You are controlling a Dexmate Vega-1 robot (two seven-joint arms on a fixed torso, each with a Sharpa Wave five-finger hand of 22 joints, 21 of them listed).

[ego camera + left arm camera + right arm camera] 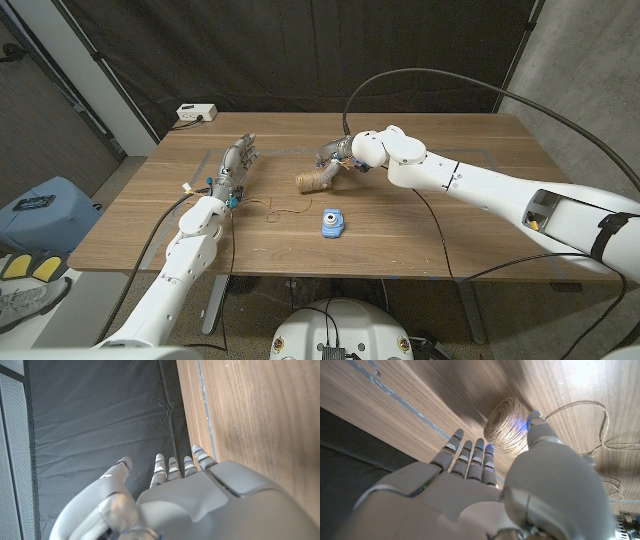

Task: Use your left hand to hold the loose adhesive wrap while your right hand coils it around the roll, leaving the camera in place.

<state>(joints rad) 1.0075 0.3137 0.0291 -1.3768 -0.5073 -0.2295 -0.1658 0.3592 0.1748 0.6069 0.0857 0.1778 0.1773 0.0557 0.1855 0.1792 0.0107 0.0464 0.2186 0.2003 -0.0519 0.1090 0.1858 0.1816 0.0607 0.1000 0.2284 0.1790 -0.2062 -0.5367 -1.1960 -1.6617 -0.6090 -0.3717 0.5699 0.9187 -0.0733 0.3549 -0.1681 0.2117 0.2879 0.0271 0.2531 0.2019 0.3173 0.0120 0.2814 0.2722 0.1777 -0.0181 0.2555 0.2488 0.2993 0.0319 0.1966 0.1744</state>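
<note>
tan twine roll (314, 181) on its side, loose strand (283, 210) trailing; blue camera (332, 222) nearby.

No text, label, brand, number or sign is legible in any view.

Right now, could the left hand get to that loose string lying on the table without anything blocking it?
Probably yes. The left hand is open, holding nothing, and the loose twine lies on bare wood just to its right. The blue camera and the twine roll at the right hand sit beyond the strand, not between.
</note>
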